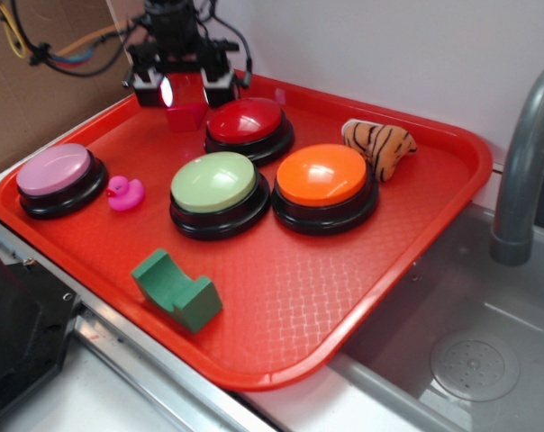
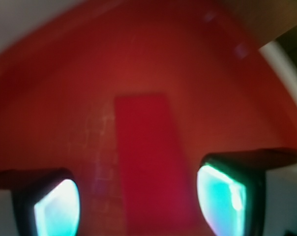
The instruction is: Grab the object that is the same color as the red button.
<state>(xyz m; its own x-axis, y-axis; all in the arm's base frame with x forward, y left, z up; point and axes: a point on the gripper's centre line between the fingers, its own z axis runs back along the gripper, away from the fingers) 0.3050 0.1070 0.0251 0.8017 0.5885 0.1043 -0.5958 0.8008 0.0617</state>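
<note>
The gripper [image 1: 185, 91] sat at the back of the red tray [image 1: 281, 306], w/ its two fingers [image 2: 57, 206] spread wide & not touching anything. The small dark-red block [image 1: 186, 115] lay on the tray right under it, btwn the fingers, just left of the red button [image 1: 249, 128]. Green, orange & pink buttons sat nearer the front

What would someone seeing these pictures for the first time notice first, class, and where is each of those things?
Four big dome buttons sit across the red tray: pink far left, green and orange in the middle, the red button behind them. At the back left, the gripper hangs open over a small red block, its fingers either side of it. A green notched block lies nearest the front.
</note>
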